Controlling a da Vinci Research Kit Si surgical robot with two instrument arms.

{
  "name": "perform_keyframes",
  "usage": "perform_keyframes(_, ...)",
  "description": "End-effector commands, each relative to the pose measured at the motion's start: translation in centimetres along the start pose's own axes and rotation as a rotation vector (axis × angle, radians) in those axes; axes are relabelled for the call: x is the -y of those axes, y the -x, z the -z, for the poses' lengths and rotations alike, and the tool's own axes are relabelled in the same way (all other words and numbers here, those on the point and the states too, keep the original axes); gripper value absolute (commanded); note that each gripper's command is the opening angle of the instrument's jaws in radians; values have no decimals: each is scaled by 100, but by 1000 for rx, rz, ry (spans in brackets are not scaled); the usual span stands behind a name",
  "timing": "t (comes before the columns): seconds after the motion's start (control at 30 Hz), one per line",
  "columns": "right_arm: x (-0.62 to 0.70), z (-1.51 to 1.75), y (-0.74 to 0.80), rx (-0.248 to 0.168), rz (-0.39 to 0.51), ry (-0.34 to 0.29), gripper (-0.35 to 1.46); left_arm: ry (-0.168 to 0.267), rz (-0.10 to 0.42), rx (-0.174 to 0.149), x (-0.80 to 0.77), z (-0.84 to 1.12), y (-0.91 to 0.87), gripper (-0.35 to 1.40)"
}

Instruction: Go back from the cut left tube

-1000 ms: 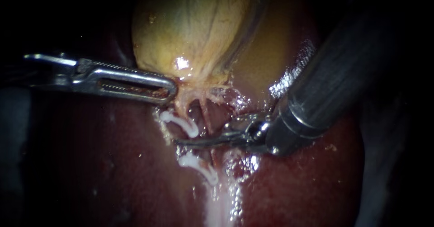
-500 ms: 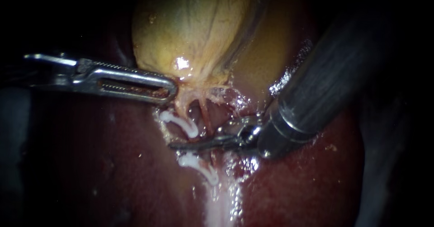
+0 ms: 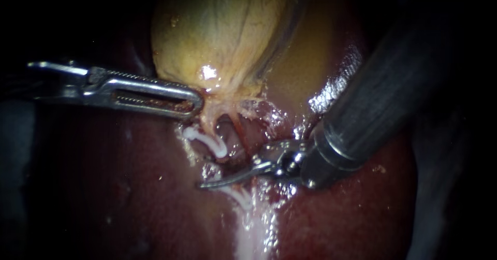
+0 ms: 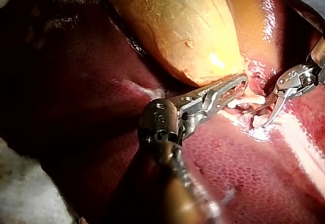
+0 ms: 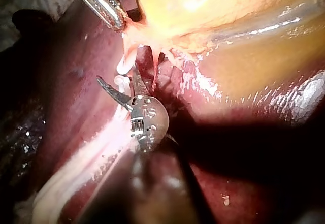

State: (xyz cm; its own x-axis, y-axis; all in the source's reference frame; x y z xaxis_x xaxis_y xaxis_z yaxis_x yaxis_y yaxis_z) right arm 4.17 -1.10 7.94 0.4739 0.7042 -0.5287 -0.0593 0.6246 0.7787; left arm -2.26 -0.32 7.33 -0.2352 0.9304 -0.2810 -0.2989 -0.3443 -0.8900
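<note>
here, open blades beside the cut left tube

closest to the endoscope was the thick dark shaft of the right instrument [image 4: 262, 117]. it came in from the upper right and ended in two thin curved blades. in the left wrist view a small gap showed between the blades. nothing was held in them, so they stood apart. in the endoscope view one blade lay across the top end of the lower clip [image 3: 235, 195]. its tip pointed left, over the dark red liver [image 3: 129, 203]. a white stripe [image 3: 253, 234] ran along the liver below that clip.

just past the blades was the left tube [image 3: 208, 126]. it had two white clips on it. the upper clip [image 3: 207, 142] sat on the piece that hung down from the gallbladder [image 3: 217, 37]. the lower clip sat on the piece that lay on the liver. between the two clips was a dark red gap, and the two pieces did not touch. a second thin tube [image 3: 234, 128] ran down just beside the left tube, on its right.

farther back, the left instrument [image 3: 198, 104] came in from the left. its long jaws with little teeth were closed on the bottom edge of the gallbladder, right above the upper clip. farthest back was the rest of the gallbladder, big and yellow-tan, lying on the liver.
</note>
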Motion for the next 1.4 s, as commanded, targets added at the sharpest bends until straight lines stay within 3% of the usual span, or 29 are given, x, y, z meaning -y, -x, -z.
perform_keyframes(0.03,2,4,0,1,39,4,142,1,0,1,1,0,0,-35)
perform_keyframes(0.1,7,12,5,4,106,5,143,-1,0,-1,2,0,0,-35)
perform_keyframes(0.23,14,30,10,8,160,-4,143,-1,0,-1,3,1,0,-35)
perform_keyframes(0.4,15,64,7,-5,219,28,143,0,0,0,4,1,0,-35)
perform_keyframes(0.63,13,129,-12,-36,290,96,143,-3,0,-2,4,1,-1,-35)
perform_keyframes(0.83,17,165,-30,-59,332,156,143,-4,0,-3,4,-1,-1,-35)
perform_keyframes(1.07,21,172,-36,-74,349,162,143,-9,-3,-6,9,-10,2,-35)
perform_keyframes(1.4,21,174,-34,-79,356,162,143,-7,-13,-6,26,-40,13,-35)
